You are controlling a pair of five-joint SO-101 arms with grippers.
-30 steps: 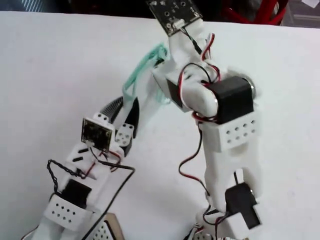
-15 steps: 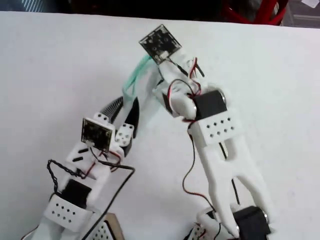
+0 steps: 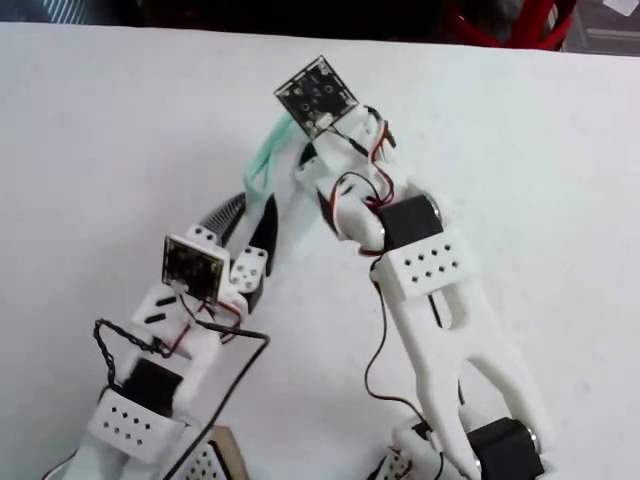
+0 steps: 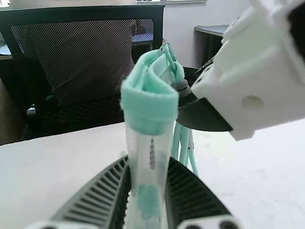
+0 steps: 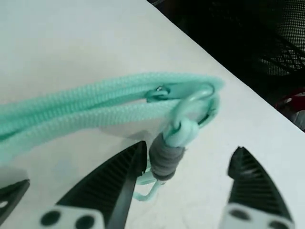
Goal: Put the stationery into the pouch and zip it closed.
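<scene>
One pouch (image 4: 145, 143), clear-walled with a mint-green fabric zip band, stands on edge over the white table (image 3: 120, 120), clamped between the two black ribbed fingers of the left gripper (image 4: 147, 164), which press on its sides. In the high view the pouch shows as a mint strip running from the left gripper towards the wrist of the right arm. The left wrist view adds the folded mint end of the band, a dark mesh chair (image 4: 71, 57) behind the table, and one black finger of the other gripper close beside the pouch. What lies inside the pouch cannot be made out. The right wrist view alone gives the zip in detail: a slider (image 5: 159, 89) near the end of the band, a mint ring, and a grey pull toggle (image 5: 164, 157) hanging from it. The right gripper (image 5: 189, 152) is spread wide, and the toggle lies between its fingers, just beside one of them. Counted: one pouch, one slider, one toggle, two arms, two grippers.
</scene>
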